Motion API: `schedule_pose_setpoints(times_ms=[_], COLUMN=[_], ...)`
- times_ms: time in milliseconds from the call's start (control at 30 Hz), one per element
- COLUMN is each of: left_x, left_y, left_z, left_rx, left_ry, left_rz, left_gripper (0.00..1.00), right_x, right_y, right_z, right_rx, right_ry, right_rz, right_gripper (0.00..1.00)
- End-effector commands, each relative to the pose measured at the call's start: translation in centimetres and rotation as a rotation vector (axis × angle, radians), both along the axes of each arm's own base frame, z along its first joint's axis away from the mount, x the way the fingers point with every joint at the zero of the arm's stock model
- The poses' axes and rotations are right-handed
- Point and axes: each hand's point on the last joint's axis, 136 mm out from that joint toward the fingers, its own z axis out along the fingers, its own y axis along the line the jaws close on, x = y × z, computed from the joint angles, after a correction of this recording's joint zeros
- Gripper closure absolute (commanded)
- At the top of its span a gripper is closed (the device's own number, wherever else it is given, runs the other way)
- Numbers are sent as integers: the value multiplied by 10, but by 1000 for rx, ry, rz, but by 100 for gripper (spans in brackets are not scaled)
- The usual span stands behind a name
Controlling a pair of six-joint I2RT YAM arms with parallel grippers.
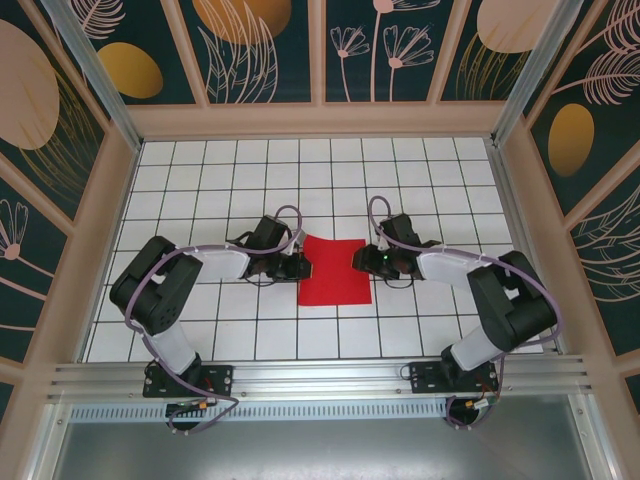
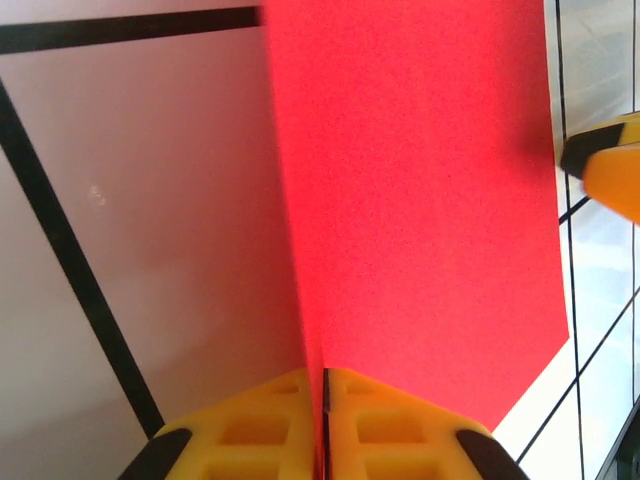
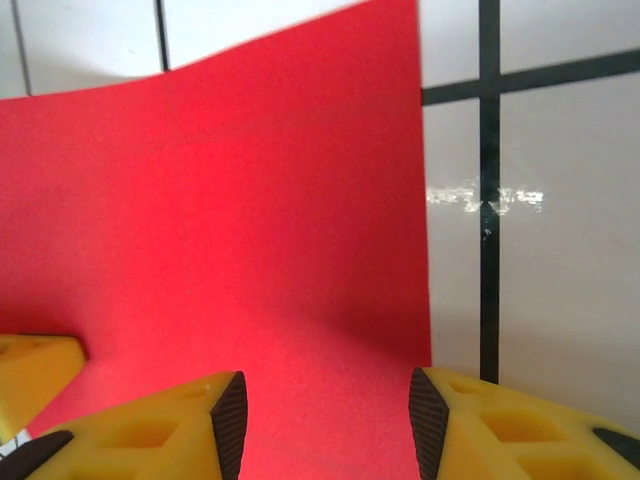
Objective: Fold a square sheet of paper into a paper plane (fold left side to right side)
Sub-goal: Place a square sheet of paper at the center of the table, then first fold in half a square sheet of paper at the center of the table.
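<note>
Your left hand (image 2: 325, 385) is pinched shut on the left edge of the square sheet of paper (image 1: 335, 272), its two yellow fingers pressed together and the red edge running out from between them. Your right hand (image 3: 325, 425) has its jaws apart with the sheet's right edge lying in the gap, just inside one fingertip, though you cannot tell whether either finger touches the paper. The sheet lies near the middle of the white gridded table (image 1: 250, 180), directly between the two hands, which face each other across it.
</note>
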Motion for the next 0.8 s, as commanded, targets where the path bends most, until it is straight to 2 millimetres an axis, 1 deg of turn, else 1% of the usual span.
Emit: schedule_pose_setpoints(times_ms=[0,100,133,233,367,433,533,567,633,767], left_x=[5,6,7,8,7,4,1,0,-2,-3], left_y=[-14,-26,-30,-38,-48,-56,-67,-70,-78,-84], left_z=[31,49,55,71,83,86,90,80,77,69], left_rx=[-80,-174,-204,-270,-331,-356,-375,-364,-362,-350], left_ry=[-42,-36,-36,-46,-50,-45,-49,-29,-21,-6], left_rz=[-31,-38,-38,-44,-63,-82,-108,-111,-126,-131], left_gripper=[83,70,64,56,45,40,36,36,34,33], right_x=[6,1,-1,-4,-7,-7,-8,-9,-9,-9], right_y=[3,-1,-2,-4,-6,-5,-6,-6,-7,-8], right_z=[-4,-13,-16,-21,-26,-27,-30,-31,-32,-30], right_rx=[-28,-57,-67,-84,-95,-94,-96,-97,-98,-79], right_ry=[1,27,37,52,65,65,68,71,72,62], right_rz=[-7,-5,-4,-1,0,0,-1,0,-2,-8], right_gripper=[52,52,52,52,53,53,52,52,53,53])
